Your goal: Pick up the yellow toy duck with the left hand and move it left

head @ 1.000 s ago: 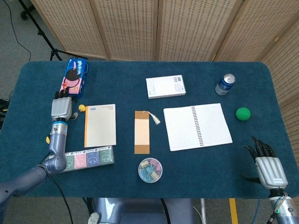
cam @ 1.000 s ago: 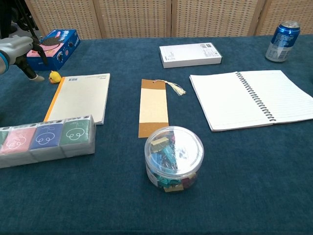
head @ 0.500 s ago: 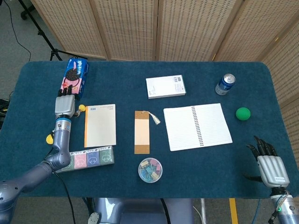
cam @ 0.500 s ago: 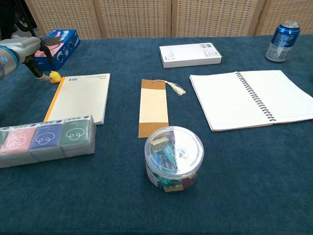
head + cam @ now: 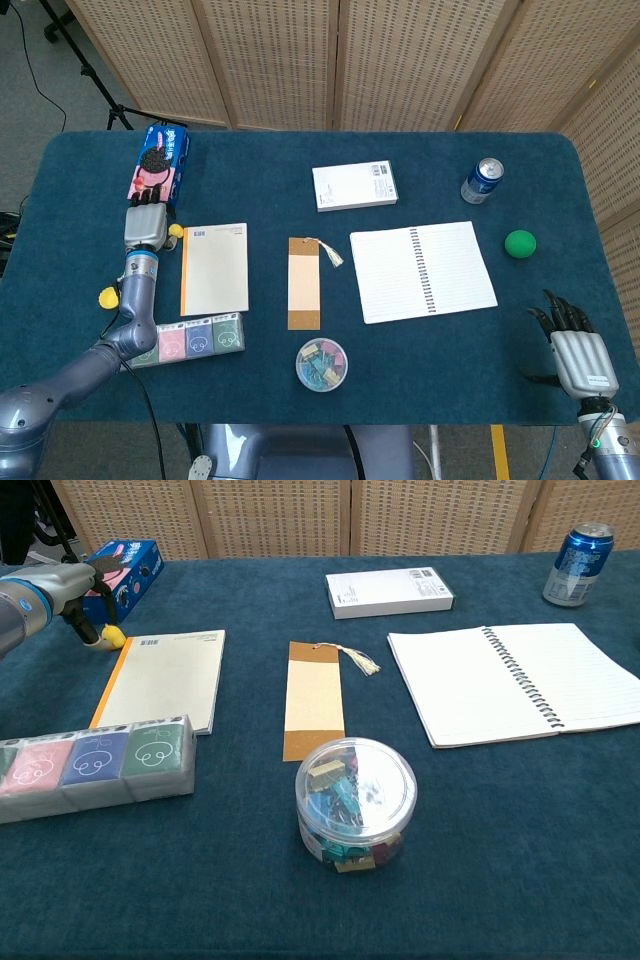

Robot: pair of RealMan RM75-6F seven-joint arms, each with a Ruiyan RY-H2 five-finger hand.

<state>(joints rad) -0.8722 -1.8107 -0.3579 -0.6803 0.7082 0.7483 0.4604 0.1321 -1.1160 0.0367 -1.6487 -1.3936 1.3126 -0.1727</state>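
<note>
Woven rattan screens stand behind a dark blue tabletop (image 5: 300, 150) crowded with stationery and snacks as a two-armed robot works at its near edge. The pickup looks barely begun: the yellow toy duck (image 5: 113, 636) sits on the cloth at the far left, just beside the top corner of an orange-spined notepad (image 5: 215, 267) and in front of a blue cookie box (image 5: 158, 166), not yet lifted or carried left. From above, the left hand (image 5: 146, 224) is directly beside the duck, its dark fingers pointing toward the cookie box; the chest view shows a fingertip down at the duck's left side, touching it or very nearly so. The fingers have not yet closed on the toy. Securing the grip, the lift and the move left all appear to remain. The right hand (image 5: 577, 355) hovers over the tabletop's near right corner, fingers spread, holding nothing.
</note>
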